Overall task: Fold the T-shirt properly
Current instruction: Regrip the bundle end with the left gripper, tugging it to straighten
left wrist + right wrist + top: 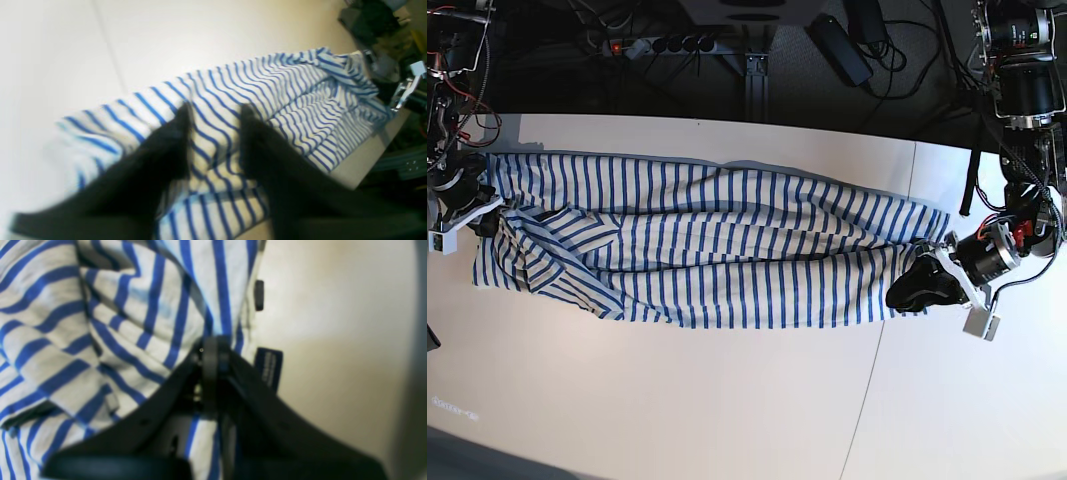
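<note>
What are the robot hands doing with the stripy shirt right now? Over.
Right gripper clamped on T-shirt edge near the tags. Left gripper straddling the other end, fingers apart. Shirt stretched long across table. Nothing in the way. Over.

The T-shirt [717, 250] lies stretched in a long band across the white tabletop [727, 400], striped blue on cream, with folds running along its length. At the view's right end the left pincer [914, 285] sits on the edge of the cloth; its jaws stand partly open. At the view's left end the right pincer [489, 222] meets the bunched cloth. Behind the tabletop, a power strip [662, 45] and cables lie on the dark floor.
</note>
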{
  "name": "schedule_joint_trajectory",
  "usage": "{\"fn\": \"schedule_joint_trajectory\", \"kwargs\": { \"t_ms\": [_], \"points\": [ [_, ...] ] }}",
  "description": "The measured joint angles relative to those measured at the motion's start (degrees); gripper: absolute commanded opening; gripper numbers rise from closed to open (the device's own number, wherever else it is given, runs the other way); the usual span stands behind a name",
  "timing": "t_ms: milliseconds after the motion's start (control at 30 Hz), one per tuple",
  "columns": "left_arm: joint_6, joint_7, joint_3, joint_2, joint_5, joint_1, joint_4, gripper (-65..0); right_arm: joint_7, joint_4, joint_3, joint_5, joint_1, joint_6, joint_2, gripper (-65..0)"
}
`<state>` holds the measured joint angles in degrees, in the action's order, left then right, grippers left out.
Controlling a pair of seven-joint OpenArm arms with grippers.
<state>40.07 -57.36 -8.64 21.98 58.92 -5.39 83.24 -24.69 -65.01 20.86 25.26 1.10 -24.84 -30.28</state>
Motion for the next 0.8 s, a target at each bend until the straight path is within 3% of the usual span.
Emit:
{"fn": "schedule_joint_trajectory", "kwargs": {
  "t_ms": [67, 233, 500, 800],
  "points": [
    [0.0, 0.0, 0.1, -1.1, -0.6, 0.0, 0.0, -59.6, 0.0, 0.0, 0.0, 0.0, 0.0, 0.0, 0.0, -65.0],
    [0.0, 4.4, 2.6, -1.4, -10.2, 0.0, -0.3, -60.7, 0.0, 0.0, 0.0, 0.0, 0.0, 0.0, 0.0, -65.0],
    [0.0, 9.4, 4.5, -1.4, -16.1, 0.0, -9.0, -60.7, 0.0, 0.0, 0.0, 0.2, 0.0, 0.0, 0.0, -65.0],
    [0.0, 10.9, 4.5, -1.0, -16.0, -0.2, -12.5, -60.4, 0.0, 0.0, 0.0, -0.5, 0.0, 0.0, 0.0, -65.0]
  ]
}}
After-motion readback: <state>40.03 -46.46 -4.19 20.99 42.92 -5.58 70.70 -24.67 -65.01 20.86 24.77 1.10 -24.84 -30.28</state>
